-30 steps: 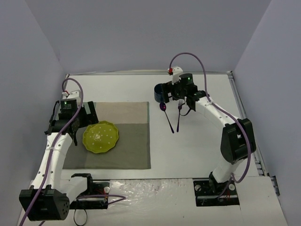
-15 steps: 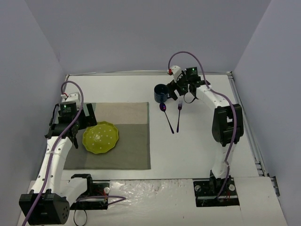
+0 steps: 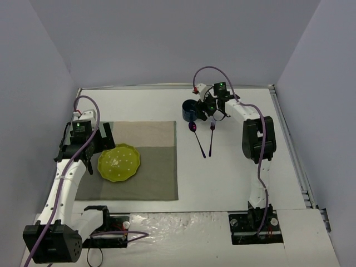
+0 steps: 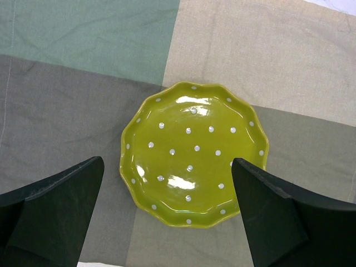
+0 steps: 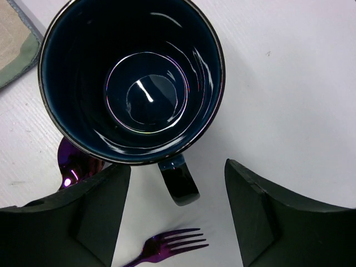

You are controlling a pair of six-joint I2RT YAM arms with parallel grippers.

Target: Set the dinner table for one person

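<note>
A yellow-green plate with white dots (image 3: pixel 118 162) lies on the grey-green patchwork placemat (image 3: pixel 150 167) on the white dinner table (image 3: pixel 233 178). My left gripper (image 3: pixel 94 146) hovers over the plate's left edge, open and empty; the plate (image 4: pixel 192 153) shows between its fingers (image 4: pixel 55 211). A dark blue mug (image 3: pixel 192 110) stands at the back middle. A purple spoon (image 3: pixel 196 136) and purple fork (image 3: pixel 212 138) lie just in front of it. My right gripper (image 3: pixel 214 107) is open above the mug's handle (image 5: pixel 179 181), with the mug (image 5: pixel 133 78), fork tines (image 5: pixel 172 245) and spoon bowl (image 5: pixel 75 167) in view.
Grey walls close in the table at the back and sides. A metal rim (image 3: pixel 289 139) runs along the table's right edge. Both arm bases (image 3: pixel 256 222) sit at the near edge.
</note>
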